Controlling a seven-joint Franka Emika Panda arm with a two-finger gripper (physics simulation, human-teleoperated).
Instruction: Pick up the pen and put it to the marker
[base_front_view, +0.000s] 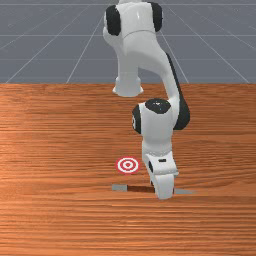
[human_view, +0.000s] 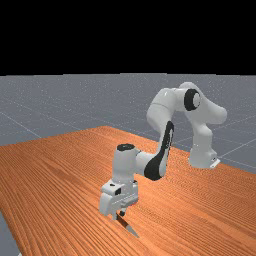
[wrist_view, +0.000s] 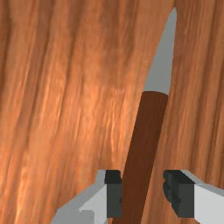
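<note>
In the far view my gripper (human_view: 119, 215) is low over the pen (human_view: 130, 229), whose grey point sticks out past the fingers. The wrist view has the gripper (wrist_view: 143, 193) open, one finger on each side of the pen's brown barrel (wrist_view: 146, 135). One finger is right at the barrel's edge; a gap separates the other from it. The front view shows the pen (base_front_view: 141, 189) lying flat, grey tip to the right and grey butt to the left, its middle part hidden by my hand. The red-and-white round marker (base_front_view: 127, 165) lies beside it, nearer the arm's base.
The wooden table (base_front_view: 60, 135) extends around the pen and marker on all sides. My forearm and hand reach over the table just right of the marker in the front view.
</note>
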